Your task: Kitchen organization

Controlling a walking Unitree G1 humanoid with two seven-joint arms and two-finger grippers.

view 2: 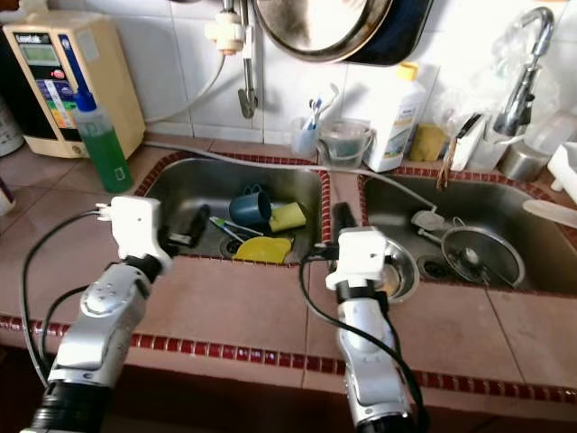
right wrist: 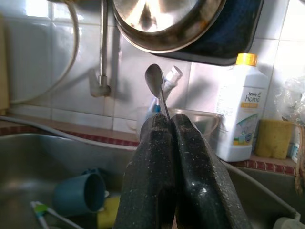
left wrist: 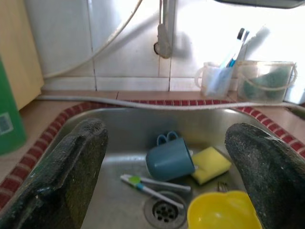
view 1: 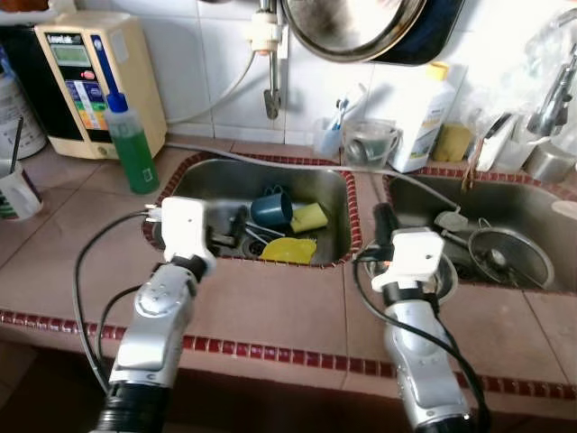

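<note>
The left steel sink [view 1: 194, 185] holds a blue cup [view 1: 270, 207] on its side, a yellow sponge [view 1: 309, 216], a yellow bowl [view 1: 288, 250] and a toothbrush [left wrist: 152, 183] by the drain. My left gripper [left wrist: 167, 136] hangs open over the near edge of this sink, nothing between its fingers. My right gripper [right wrist: 164, 121] hovers over the tiled divider between the two sinks. It is shut on a metal spoon [right wrist: 155, 78] whose bowl points up past the fingertips.
The right sink [view 1: 527, 212] holds a metal strainer [view 1: 509, 257] and a lid. A green bottle [view 1: 131, 144] and a beige water machine [view 1: 86, 81] stand at back left. A white detergent bottle [view 1: 424, 117], clear cups [view 1: 370, 142] and a tap [view 1: 554, 99] line the back.
</note>
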